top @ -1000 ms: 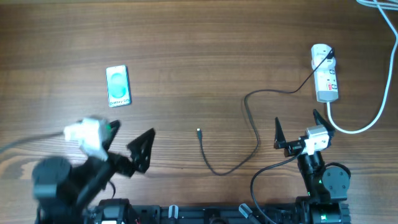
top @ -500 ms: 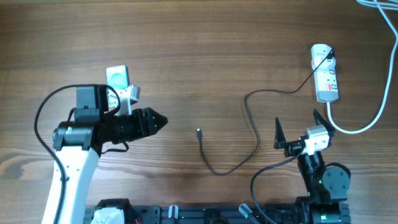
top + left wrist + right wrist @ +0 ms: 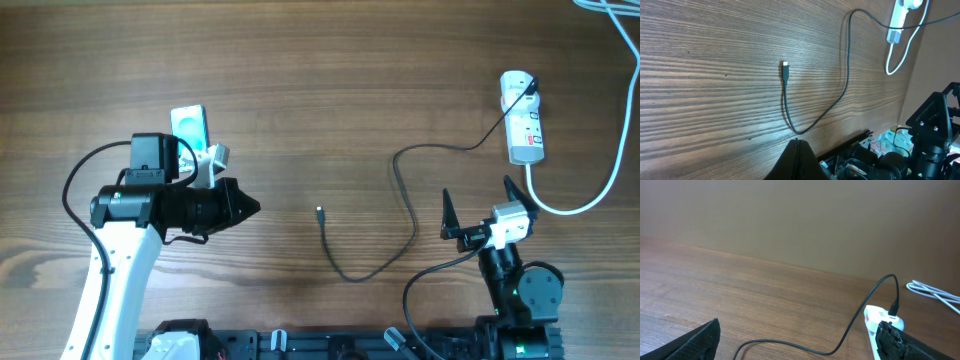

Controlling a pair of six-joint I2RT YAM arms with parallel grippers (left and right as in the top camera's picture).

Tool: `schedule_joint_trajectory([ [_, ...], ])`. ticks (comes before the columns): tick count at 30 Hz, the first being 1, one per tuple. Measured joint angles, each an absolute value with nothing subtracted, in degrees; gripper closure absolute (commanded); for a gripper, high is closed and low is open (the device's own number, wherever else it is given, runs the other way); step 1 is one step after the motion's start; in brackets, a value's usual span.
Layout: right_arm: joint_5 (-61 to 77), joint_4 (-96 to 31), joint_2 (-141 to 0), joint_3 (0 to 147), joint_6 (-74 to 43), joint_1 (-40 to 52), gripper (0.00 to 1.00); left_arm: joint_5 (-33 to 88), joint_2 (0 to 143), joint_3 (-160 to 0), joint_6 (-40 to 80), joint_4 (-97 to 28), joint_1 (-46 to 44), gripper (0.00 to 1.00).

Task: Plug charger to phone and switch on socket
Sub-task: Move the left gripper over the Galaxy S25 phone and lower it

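Observation:
The phone [image 3: 189,122] lies at the far left, its near end hidden under my left arm. My left gripper [image 3: 250,208] is shut on nothing and points right, toward the charger's metallic tip [image 3: 318,212], which lies a short way off on the wood. In the left wrist view the tip [image 3: 785,64] is ahead of the shut gripper [image 3: 798,145]. The black charger cable [image 3: 408,205] loops back to the white socket [image 3: 523,118] at the far right. My right gripper [image 3: 480,202] stands open near the front edge, below the socket [image 3: 877,321], with nothing between its fingers [image 3: 699,341].
A thick white cord [image 3: 590,195] runs from the socket's near end, curves right and goes up the right edge. The right arm's gripper [image 3: 935,125] shows at the left wrist view's right side. A plain wall stands behind the table in the right wrist view.
My left arm came down and a little to the right, just below the phone, and its gripper went from open to shut. The right arm, cable and socket have not moved.

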State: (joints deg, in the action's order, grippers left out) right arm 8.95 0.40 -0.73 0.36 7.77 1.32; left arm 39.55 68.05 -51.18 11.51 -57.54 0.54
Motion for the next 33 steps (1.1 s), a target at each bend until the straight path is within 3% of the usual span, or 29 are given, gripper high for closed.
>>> schedule_joint_trajectory([
  [4,8.95,0.38,-0.73,0.36,7.77,1.32,0.00,39.46,68.05,-51.18,11.60,-57.65,0.54,0.82],
  [7,8.95,0.38,-0.73,0.36,7.77,1.32,0.00,39.27,68.05,-51.18,11.68,-57.34,0.54,0.96],
  [10,8.95,0.40,-0.73,0.36,7.77,1.32,0.00,39.22,68.05,-51.18,11.68,-54.76,0.54,0.93],
  [14,8.95,0.40,-0.73,0.36,7.77,1.32,0.00,38.41,68.05,-51.18,15.73,-52.31,0.54,0.96],
  [21,8.95,0.40,-0.73,0.36,7.77,1.32,0.00,25.06,68.05,-51.18,26.00,-52.25,0.54,0.94],
  [33,8.95,0.38,-0.73,0.36,7.77,1.32,0.00,22.48,68.05,-51.18,27.35,-52.25,0.54,0.96],
])
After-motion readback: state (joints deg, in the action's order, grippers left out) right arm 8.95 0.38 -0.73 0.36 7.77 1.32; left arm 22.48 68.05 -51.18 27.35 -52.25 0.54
